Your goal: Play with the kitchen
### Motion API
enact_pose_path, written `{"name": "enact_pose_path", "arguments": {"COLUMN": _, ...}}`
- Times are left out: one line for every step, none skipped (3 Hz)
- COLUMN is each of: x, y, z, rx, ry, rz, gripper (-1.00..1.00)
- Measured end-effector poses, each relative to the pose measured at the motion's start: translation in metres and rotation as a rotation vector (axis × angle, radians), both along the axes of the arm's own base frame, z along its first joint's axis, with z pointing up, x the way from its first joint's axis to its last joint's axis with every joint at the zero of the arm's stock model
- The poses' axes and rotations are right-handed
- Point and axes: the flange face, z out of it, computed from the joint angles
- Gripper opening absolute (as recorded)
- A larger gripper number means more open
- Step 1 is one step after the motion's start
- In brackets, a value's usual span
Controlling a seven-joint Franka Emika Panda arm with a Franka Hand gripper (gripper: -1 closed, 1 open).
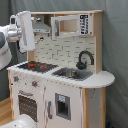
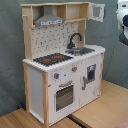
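The kitchen is a white and light-wood toy unit, seen in both exterior views. It has a black stovetop with red burners, a sink, a black faucet, a grey hood and an oven door. My white gripper hangs at the kitchen's upper left corner in the first exterior view, beside the hood and above the stovetop. It touches nothing that I can see. In the second exterior view the kitchen stands in the middle and the arm shows at the top right edge.
The kitchen stands on a light wooden surface in front of a grey curtain. An upper cabinet door stands open at the second exterior view's right. A white rounded part sits at the first exterior view's bottom left.
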Motion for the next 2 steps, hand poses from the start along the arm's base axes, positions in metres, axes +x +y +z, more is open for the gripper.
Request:
{"name": "enact_pose_path", "arguments": {"x": 0.0105, "y": -0.0103, "z": -0.0038, "rx": 0.023, "ry": -0.050, "rz": 0.023, "gripper": 1.00}}
{"name": "enact_pose_path", "arguments": {"x": 0.0177, "y": -0.0196, "z": -0.0043, "rx": 0.054, "ry": -0.115, "rz": 0.056, "gripper": 1.00}}
